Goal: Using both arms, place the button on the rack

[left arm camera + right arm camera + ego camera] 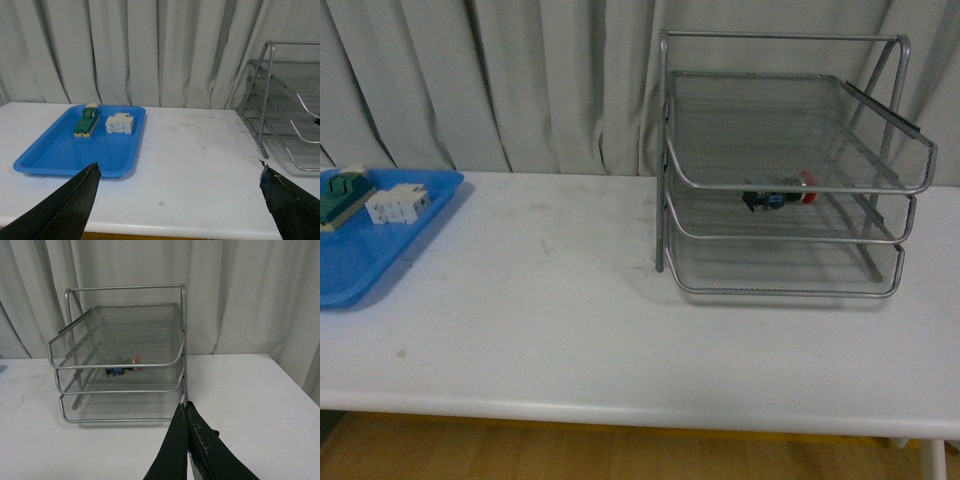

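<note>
You see the rack (790, 170) standing on the right side of the white worktop (570, 330), its open fronts facing you; the button (778, 195) lies on its side in the middle tier, near the front rail, its red cap pointing right and its dark body with bluish parts pointing left; the right wrist view shows the same button (122, 370) behind the middle tier's front rail of the rack (120, 360); your left hand (177, 200) is spread wide open and holds nothing, its two dark fingers (60, 210) well apart above the near edge of the worktop (195, 165); your right hand (187, 440) is closed with its fingers pressed together on nothing, just in front of the rack's near corner; on the far left of the worktop you have a blue tray (370, 250), which carries a green-topped block (342, 193) and, just to its right, a white block (396, 204); the left wrist view shows that tray (55, 155) with both blocks side by side toward its far end; pale curtains (520, 80) hang behind everything.
</note>
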